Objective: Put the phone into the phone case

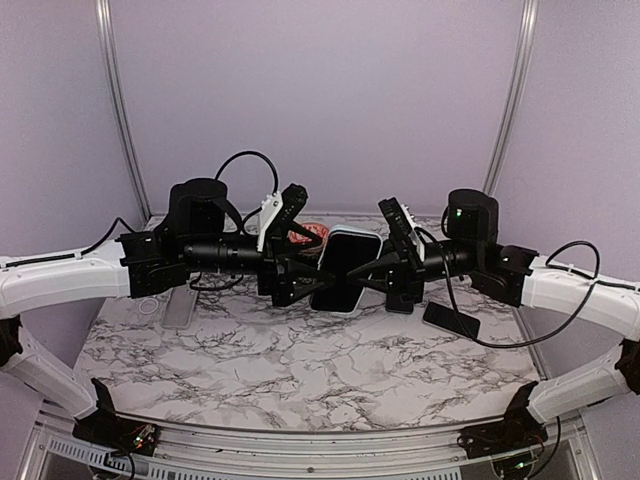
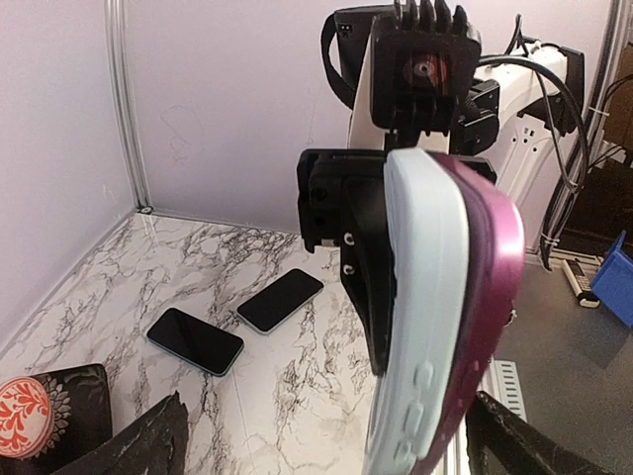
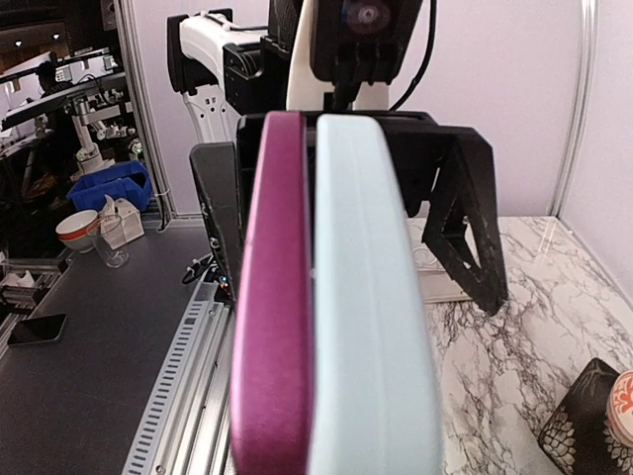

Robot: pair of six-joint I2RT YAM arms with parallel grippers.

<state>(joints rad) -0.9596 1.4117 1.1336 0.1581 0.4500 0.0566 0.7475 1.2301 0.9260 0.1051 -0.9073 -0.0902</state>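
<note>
The left gripper [image 2: 331, 450] stands wide apart. Its two dark fingers [image 2: 138, 445] show at the lower corners of its own wrist view, one on each side of the held things, and I cannot tell if either one touches them. The right gripper [image 1: 390, 265] is clamped on the pair from the opposite side. In the left wrist view, one of its black fingers lies flat against the light blue phone case [image 2: 425, 297].

The magenta phone [image 2: 495, 287] lies face to face with this case, and both are held up in the air between the two arms, above the marble table [image 1: 300, 370]. The phone's side seems to stand out from the case along its whole length, so I judge that it is laid in the opening but not yet pressed home.

The step in hand is therefore the seating of the phone. The next move calls for a squeeze across phone and case together, probably by the left gripper, while the right one keeps them steady so the phone does not slide out.

On the table lie two dark phones [image 2: 195, 340] [image 2: 280, 299], near each other, and a black patterned case [image 2: 40, 411].
</note>
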